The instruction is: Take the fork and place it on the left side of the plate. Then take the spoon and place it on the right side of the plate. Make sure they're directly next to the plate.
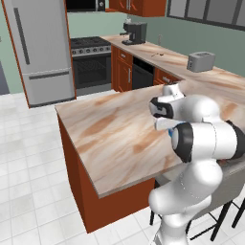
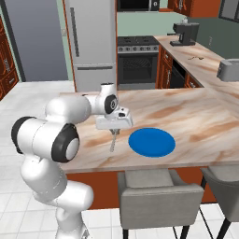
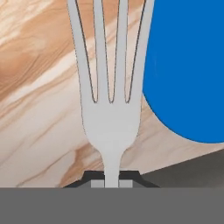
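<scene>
While jaws clench fork [image 2: 112, 141] handle, tines hang above counter [image 2: 196, 121], just left of plate [image 2: 151, 142].

The arm [image 2: 51, 135] is showing as a chain of glossy white rounded shells, each link swelling like a smooth capsule. Dark, nearly black rings are banding the joints [image 2: 65, 144], the widest one wrapping the big elbow. A bit of the blue plate [image 1: 172, 132] is showing behind one joint. The hand [image 2: 113, 122] is appearing as a flat white block, with small dark finger tips [image 3: 94, 177] beneath it
</scene>
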